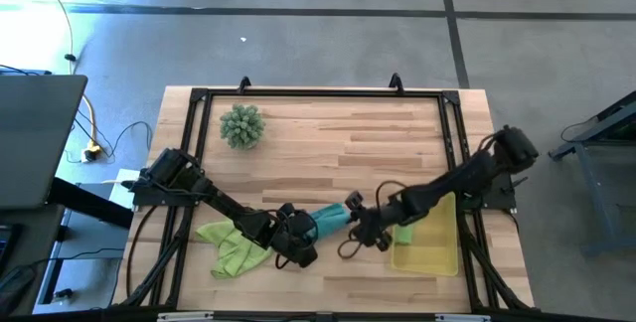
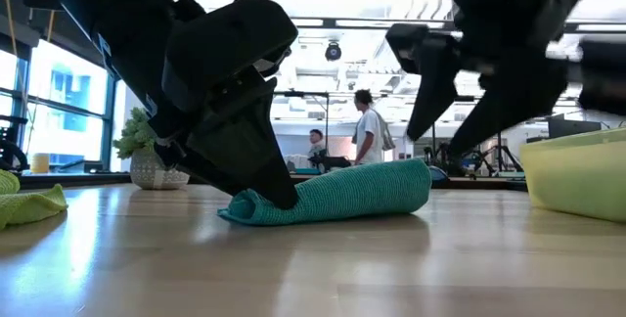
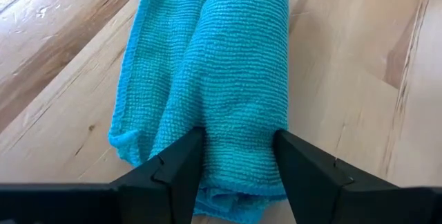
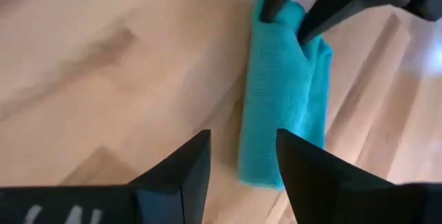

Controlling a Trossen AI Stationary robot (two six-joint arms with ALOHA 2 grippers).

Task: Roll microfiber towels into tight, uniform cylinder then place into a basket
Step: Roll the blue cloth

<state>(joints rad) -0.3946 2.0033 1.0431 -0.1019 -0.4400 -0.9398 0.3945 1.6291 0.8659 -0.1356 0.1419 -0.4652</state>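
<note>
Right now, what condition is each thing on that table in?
teal towel: rolled, lying on the table.
left pincer: shut on the teal towel's end.
right pincer: open, empty, near the roll's other end.
green towel: crumpled, unrolled.
basket: holds one green roll.
plant ball: untouched, far corner.

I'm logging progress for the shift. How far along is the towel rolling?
Done: one green roll seems to lie in the basket. In hand: the teal towel lies rolled on the table, the left gripper shut on one end, the right gripper open just short of the other. Left: basket it, then roll the crumpled green towel.
</note>
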